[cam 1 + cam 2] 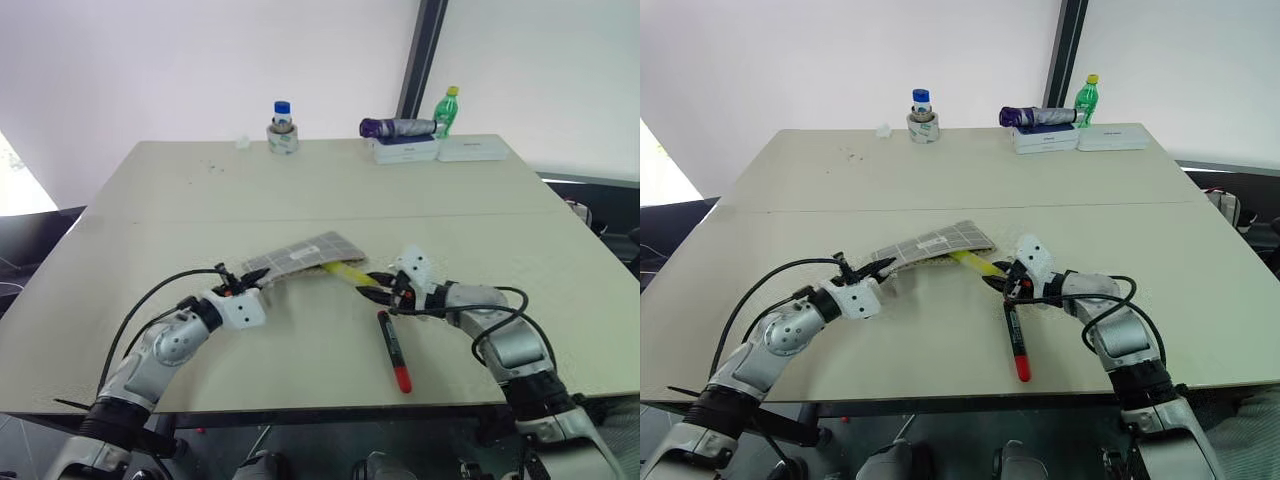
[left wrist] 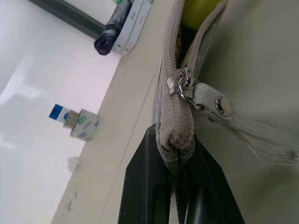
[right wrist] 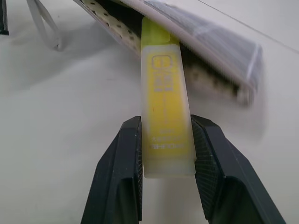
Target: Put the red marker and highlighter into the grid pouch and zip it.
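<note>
Highlighter [image 3: 166, 98] clamped in the right gripper [image 1: 385, 290] jaws, its tip poking into the open mouth of the grid pouch [image 1: 300, 255]. Left gripper [image 1: 245, 285] jaws pinch the pouch's zipper end, lifting it off the desk [image 1: 330, 190]. Red marker [image 1: 393, 350] lies on the desk beside the right gripper.

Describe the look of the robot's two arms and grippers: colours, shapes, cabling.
Both arms are built of rounded silver-grey metal segments with black joints. A loose black cable loops along each one to the wrist. Each wrist ends in a white, boxy block, and from it the left gripper and the right gripper each extend two black fingers. Seen close up, the fingers are matte black, broad and angular, tapering toward the tips.
</note>
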Robot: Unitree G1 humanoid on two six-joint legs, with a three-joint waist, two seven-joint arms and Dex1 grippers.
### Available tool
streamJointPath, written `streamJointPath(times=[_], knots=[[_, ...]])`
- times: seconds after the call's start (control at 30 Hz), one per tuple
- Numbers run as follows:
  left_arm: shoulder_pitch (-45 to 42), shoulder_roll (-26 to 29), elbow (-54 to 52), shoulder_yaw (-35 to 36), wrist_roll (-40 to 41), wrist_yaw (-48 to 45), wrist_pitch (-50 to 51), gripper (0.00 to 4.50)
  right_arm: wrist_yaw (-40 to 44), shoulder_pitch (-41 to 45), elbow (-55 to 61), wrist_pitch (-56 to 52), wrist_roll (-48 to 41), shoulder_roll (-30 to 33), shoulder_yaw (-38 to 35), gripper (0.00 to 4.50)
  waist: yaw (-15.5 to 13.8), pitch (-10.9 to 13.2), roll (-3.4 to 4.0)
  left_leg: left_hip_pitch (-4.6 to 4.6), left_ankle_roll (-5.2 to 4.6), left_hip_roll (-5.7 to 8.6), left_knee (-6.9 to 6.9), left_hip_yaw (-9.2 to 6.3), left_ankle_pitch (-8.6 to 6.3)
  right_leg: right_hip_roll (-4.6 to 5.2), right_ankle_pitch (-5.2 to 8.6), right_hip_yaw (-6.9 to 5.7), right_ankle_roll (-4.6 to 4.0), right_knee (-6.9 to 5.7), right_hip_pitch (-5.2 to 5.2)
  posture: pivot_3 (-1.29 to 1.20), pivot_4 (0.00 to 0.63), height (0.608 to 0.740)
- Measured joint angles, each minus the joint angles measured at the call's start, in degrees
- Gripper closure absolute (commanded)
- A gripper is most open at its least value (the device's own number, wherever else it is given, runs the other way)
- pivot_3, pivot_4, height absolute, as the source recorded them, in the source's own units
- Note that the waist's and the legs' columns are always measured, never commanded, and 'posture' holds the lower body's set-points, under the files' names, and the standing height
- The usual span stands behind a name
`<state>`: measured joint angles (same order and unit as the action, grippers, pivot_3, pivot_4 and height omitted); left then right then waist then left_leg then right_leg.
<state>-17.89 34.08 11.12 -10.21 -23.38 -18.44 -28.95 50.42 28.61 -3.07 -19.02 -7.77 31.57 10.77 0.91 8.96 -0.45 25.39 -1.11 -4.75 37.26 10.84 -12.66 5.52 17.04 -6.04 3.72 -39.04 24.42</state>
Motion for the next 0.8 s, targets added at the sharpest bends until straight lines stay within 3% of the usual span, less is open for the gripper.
streamJointPath(times=[0.4, 0.73, 0.77, 0.8], knots=[[-1.71, 1.82, -0.71, -1.84, 2.98, -6.99, -3.78, 4.5, 4.53, 8.62, -5.13, 17.79, 11.57, 1.35, 8.5, 3.6, -0.11, 0.0, 0.0, 0.01, 0.18, 0.0, 0.03, 0.07, 0.11, 0.0, 0.0, 0.0, 0.0, 0.0, 0.0, 0.0, 0.15, 0.74], [-1.67, 0.66, -0.83, -1.14, 7.83, -9.08, -2.8, 4.5, -0.44, 12.72, -18.6, 36.03, 18.32, -1.71, 9.42, 3.6, 0.03, 0.0, 0.0, 0.0, 0.39, -0.01, 0.04, 0.11, 0.24, -0.03, 0.0, 0.0, 0.01, -0.01, 0.0, 0.0, 0.15, 0.74], [-1.66, 0.65, -0.98, -0.85, 7.89, -9.08, -2.59, 4.5, -0.39, 12.85, -18.91, 36.23, 18.22, -2.01, 9.3, 2.57, 0.02, 0.0, 0.0, 0.0, 0.39, -0.01, 0.04, 0.11, 0.25, -0.03, 0.0, 0.0, 0.01, -0.01, 0.0, 0.0, 0.15, 0.74], [-1.66, 0.64, -1.1, -0.52, 7.91, -9.05, -2.4, 4.5, -0.17, 12.97, -19.19, 36.61, 18.02, -2.24, 9.27, 2.18, 0.01, 0.0, 0.0, 0.0, 0.39, -0.01, 0.04, 0.11, 0.25, -0.03, 0.0, 0.0, 0.01, -0.01, 0.0, 0.0, 0.15, 0.74]])
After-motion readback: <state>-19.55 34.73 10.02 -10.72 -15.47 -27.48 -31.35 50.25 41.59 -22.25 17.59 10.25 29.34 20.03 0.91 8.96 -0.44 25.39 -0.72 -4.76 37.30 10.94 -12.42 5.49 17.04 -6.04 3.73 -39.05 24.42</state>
